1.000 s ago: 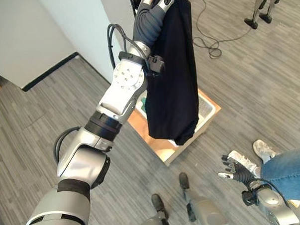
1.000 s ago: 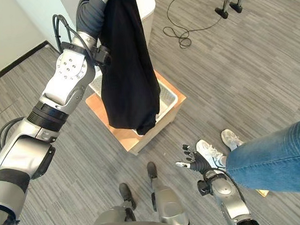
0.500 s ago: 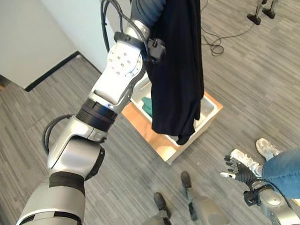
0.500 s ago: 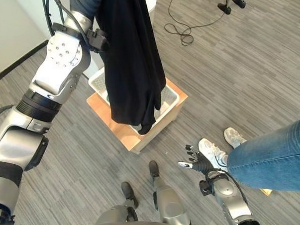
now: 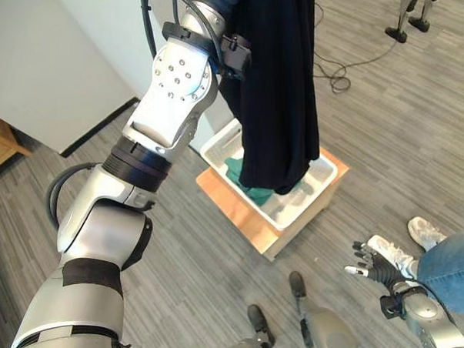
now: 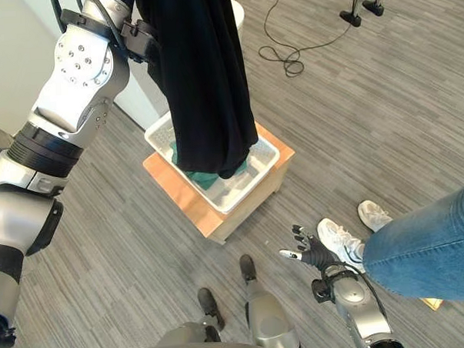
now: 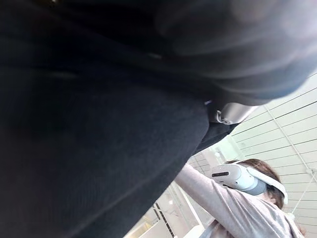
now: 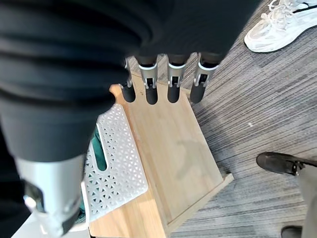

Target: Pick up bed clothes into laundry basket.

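- Right hand (image 8: pixel 163 74): the silver dark-tipped fingers (image 8: pixel 173 89) are straight, set side by side and holding nothing. In the head views this hand (image 6: pixel 311 251) hangs low above the grey wood-grain floor (image 5: pixel 414 120), well apart from the basket.
- Left hand: it lies above the top edge of the head views. Its wrist view shows dark cloth pressed close and one silver part (image 7: pixel 233 113); whether the fingers are apart or clamped cannot be told.
- Long black garment (image 5: pixel 278 87): it hangs straight down from the raised left arm (image 5: pixel 174 92). Its lower hem (image 6: pixel 216 165) reaches inside the basket's rim, over the green cloth; contact between them cannot be told.
- White perforated plastic laundry basket (image 6: pixel 265 159): it stands on a low light-wood platform (image 6: pixel 188 199) and covers that platform's far part, leaving bare wood along the near edge.
- Crumpled green cloth (image 5: pixel 248 190): it lies inside the basket at its near left corner.
- A person's leg in blue jeans (image 6: pixel 427 242), with a white sneaker (image 6: pixel 339 240), stands on the floor just beside the right hand.
- A person in a white headset (image 7: pixel 242 179) shows in the left wrist view.
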You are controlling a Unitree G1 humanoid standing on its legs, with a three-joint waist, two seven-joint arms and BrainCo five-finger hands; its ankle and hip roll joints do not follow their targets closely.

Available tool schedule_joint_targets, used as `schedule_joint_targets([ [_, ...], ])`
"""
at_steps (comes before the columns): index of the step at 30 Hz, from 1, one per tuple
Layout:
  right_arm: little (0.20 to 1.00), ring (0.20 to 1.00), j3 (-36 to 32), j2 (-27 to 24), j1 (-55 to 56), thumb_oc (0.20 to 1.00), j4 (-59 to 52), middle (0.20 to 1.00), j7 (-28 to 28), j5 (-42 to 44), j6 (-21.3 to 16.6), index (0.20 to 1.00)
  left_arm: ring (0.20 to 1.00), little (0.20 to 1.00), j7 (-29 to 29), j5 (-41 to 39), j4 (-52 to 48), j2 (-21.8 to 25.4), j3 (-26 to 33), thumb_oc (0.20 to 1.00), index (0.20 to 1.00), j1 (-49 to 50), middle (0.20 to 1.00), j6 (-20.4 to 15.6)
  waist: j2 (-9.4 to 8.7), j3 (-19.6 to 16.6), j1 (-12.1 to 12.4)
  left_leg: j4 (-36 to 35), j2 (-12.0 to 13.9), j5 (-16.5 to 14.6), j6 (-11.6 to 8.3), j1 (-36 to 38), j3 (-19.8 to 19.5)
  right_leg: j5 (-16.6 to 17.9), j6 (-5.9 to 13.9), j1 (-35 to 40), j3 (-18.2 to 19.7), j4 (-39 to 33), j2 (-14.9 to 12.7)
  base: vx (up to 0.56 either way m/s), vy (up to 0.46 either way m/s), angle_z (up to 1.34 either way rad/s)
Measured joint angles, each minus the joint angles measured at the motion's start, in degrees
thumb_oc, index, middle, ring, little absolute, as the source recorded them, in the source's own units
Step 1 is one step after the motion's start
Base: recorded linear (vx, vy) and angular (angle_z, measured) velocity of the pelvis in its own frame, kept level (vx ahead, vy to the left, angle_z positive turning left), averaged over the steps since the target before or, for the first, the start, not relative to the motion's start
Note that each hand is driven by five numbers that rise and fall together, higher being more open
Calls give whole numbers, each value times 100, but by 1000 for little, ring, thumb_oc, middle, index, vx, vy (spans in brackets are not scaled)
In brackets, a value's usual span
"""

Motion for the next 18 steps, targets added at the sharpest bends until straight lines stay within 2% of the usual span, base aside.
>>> schedule_joint_targets([
  [8,1000,1000,10,-29,87,1000,-1,1000,-19,50,-17,1000,200,200,179,41,6,38,-6,200,200,14,200,-76,-74,40,-45,2,-69,33,49,-571,185,147,48,-639,194,2,-25,-84,-16,-12],
  [10,1000,1000,9,-31,164,1000,9,1000,-21,48,-15,1000,200,200,224,71,66,258,11,200,200,-3,200,-102,-210,171,-49,1,-68,43,59,-725,296,200,49,-836,264,3,-18,-30,-29,-20],
  [14,1000,1000,-6,-33,302,1000,9,1000,-28,36,-15,1000,200,200,284,108,254,266,22,200,200,53,200,-70,-383,489,-124,1,-52,49,64,-793,288,212,37,-897,255,3,-3,-24,-15,-1],
  [15,1000,1000,-8,-40,310,1000,27,1000,-57,26,-22,1000,200,200,307,109,440,155,76,200,200,120,200,-118,-404,573,-142,1,-49,48,63,-793,283,213,36,-894,247,3,-3,-33,-18,2],
  [18,1000,1000,-2,-37,304,1000,22,1000,-125,-27,-84,1000,200,200,335,114,1020,122,55,200,200,180,200,60,-423,716,-179,0,-42,43,56,-793,283,248,-11,-893,241,4,5,0,0,0],
])
